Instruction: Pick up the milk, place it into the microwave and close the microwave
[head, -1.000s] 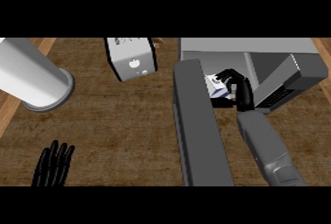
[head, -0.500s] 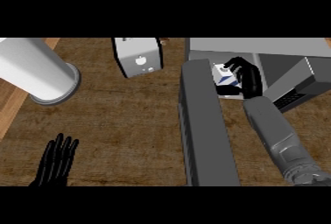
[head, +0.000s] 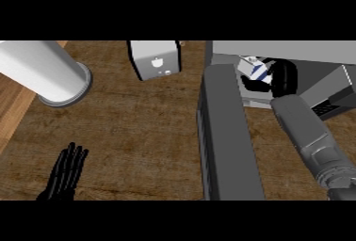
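While my right hand [head: 281,77] fingers curl round the milk [head: 254,71] inside the microwave [head: 278,52], placing is underway; next, release, withdraw, swing the door [head: 226,136] beside shut. Left hand [head: 64,174] rests, fingers straight.

I see a dark wood-grain counter [head: 132,122] filling most of my view, with a lighter wooden strip [head: 14,101] along its left edge. A white cylinder [head: 43,70] stands upper left; a white toaster [head: 154,59] sits at the top centre.
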Controlling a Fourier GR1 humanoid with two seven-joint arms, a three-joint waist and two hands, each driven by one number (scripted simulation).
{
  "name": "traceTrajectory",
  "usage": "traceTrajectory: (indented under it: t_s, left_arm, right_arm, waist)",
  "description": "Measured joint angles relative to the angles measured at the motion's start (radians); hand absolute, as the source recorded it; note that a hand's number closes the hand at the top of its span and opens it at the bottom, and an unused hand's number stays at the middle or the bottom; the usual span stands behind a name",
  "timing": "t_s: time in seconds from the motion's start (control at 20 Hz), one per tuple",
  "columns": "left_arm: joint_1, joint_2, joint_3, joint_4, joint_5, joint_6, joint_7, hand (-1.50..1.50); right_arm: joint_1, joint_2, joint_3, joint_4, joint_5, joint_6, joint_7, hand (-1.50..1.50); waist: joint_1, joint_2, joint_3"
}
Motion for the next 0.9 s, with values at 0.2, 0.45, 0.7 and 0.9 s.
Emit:
traceTrajectory:
  t_s: [0.2,0.45,0.7,0.9]
  left_arm:
    - [-0.019,0.004,0.000,0.008,-0.015,0.005,0.011,-1.50]
    - [-0.027,0.004,-0.007,0.010,-0.032,0.006,0.009,-1.50]
    - [-0.045,-0.003,-0.014,0.023,-0.034,0.000,0.013,-1.50]
    - [-0.049,-0.011,-0.027,0.021,-0.039,-0.003,0.010,-1.50]
  right_arm:
    - [-0.018,-0.014,0.028,0.034,0.039,-0.041,0.027,-1.50]
    - [-0.032,-0.012,0.048,0.063,0.065,-0.047,0.048,-1.50]
    - [-0.039,0.008,0.042,0.061,0.058,0.019,0.024,-1.50]
    - [-0.028,0.017,0.019,0.047,0.033,0.095,-0.024,-1.50]
  waist:
    - [0.010,0.004,0.000]
    - [0.024,0.009,0.001]
    - [0.023,0.011,0.002]
    - [0.018,0.009,0.003]
